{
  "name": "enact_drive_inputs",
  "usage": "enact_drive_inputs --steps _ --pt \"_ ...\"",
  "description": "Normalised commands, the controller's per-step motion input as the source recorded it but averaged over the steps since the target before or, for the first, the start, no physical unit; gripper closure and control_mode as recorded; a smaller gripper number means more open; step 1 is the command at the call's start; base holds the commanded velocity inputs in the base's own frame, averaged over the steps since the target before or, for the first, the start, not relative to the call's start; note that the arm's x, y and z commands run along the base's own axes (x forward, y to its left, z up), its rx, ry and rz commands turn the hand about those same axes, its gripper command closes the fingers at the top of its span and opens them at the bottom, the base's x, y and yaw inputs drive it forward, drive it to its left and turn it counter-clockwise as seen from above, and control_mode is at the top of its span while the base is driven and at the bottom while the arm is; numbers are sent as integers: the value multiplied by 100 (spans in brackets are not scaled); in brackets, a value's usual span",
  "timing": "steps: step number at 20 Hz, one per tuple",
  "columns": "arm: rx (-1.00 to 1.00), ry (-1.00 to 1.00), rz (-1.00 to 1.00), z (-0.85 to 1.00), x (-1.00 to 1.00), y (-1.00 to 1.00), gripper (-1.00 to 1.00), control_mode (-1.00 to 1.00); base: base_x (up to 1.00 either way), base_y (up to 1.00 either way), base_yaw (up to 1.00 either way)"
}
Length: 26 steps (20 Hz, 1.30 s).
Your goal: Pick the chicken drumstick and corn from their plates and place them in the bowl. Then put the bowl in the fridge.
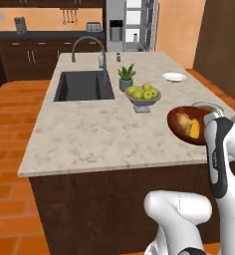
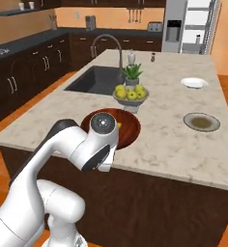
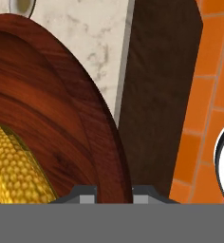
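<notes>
Fingers (image 3: 88, 194) straddle the rim of the dark reddish-brown wooden bowl (image 3: 52, 118) at the frame's bottom, apparently gripping it, yellow corn cob (image 3: 19, 166) lower left inside.

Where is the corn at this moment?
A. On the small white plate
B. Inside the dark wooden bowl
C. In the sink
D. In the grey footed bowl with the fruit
B: the yellow corn lies against the inner wall of the wooden bowl, beside the drumstick.

1 bowl (image 1: 181, 124) — 1 corn (image 3: 19, 166), 1 chicken drumstick (image 1: 183, 119); 2 plates (image 2: 201, 122); 1 fridge (image 2: 188, 24).
</notes>
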Motion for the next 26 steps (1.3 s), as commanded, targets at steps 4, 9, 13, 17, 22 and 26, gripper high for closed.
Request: enact_drive_inputs --steps 4,9,13,17,22,26 --pt "0 0 0 0 0 0 100 100 19 100 -11" --pt "0 0 0 0 0 0 100 100 10 100 -12" --pt "0 0 0 0 0 0 100 100 17 100 -15" --pt "0 0 0 0 0 0 100 100 22 100 -15" --pt "0 0 0 0 0 0 100 100 27 100 -14" --pt "0 0 0 0 0 0 100 100 11 100 -10"
